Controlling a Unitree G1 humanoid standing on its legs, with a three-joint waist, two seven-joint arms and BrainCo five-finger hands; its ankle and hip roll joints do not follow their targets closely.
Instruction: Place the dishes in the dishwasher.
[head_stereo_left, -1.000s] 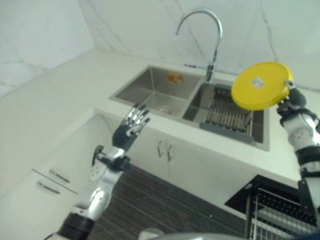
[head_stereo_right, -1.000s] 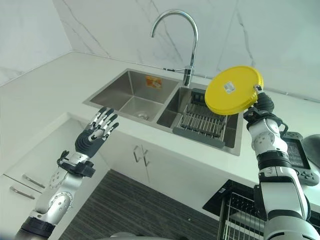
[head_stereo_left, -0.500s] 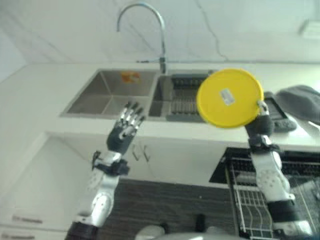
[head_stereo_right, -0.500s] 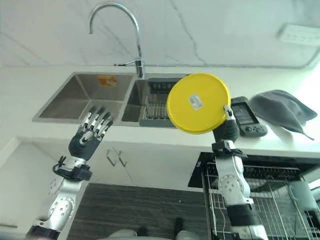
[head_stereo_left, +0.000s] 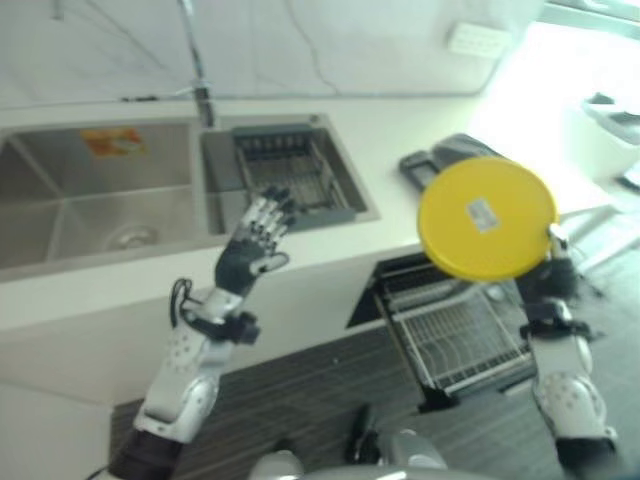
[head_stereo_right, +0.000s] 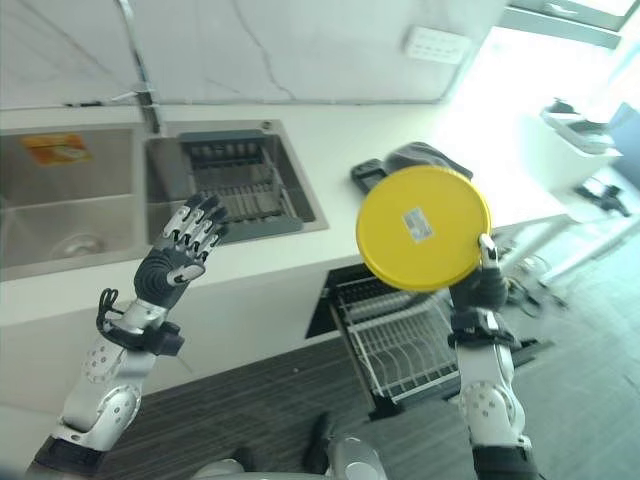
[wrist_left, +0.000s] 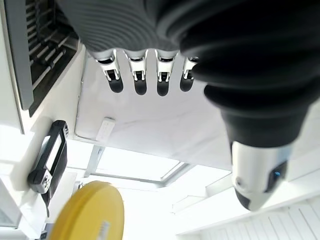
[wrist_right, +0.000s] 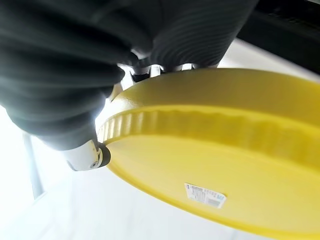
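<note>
My right hand (head_stereo_right: 481, 290) is shut on the rim of a round yellow plate (head_stereo_right: 424, 228), holding it upright with its underside and a white sticker toward me. The same plate (wrist_right: 210, 150) is pinched between thumb and fingers in the right wrist view, and it shows small as a yellow plate (wrist_left: 87, 212) in the left wrist view. It hangs above the pulled-out dishwasher rack (head_stereo_right: 395, 335) of white wire, under the counter edge. My left hand (head_stereo_left: 252, 245) is raised open in front of the counter, fingers spread, holding nothing.
A double steel sink (head_stereo_left: 90, 195) with a dark drying rack (head_stereo_left: 290, 175) in its right basin and a tap (head_stereo_left: 195, 60) sits at the left. A dark handheld device (head_stereo_right: 365, 175) and a grey cloth (head_stereo_right: 420, 158) lie on the white counter (head_stereo_right: 300, 125). Dark striped floor (head_stereo_left: 310, 400) lies below.
The whole view has swung right, so the sink now sits at the left and the dishwasher rack is nearer the middle. The plate stays in my right hand, slightly lower.
</note>
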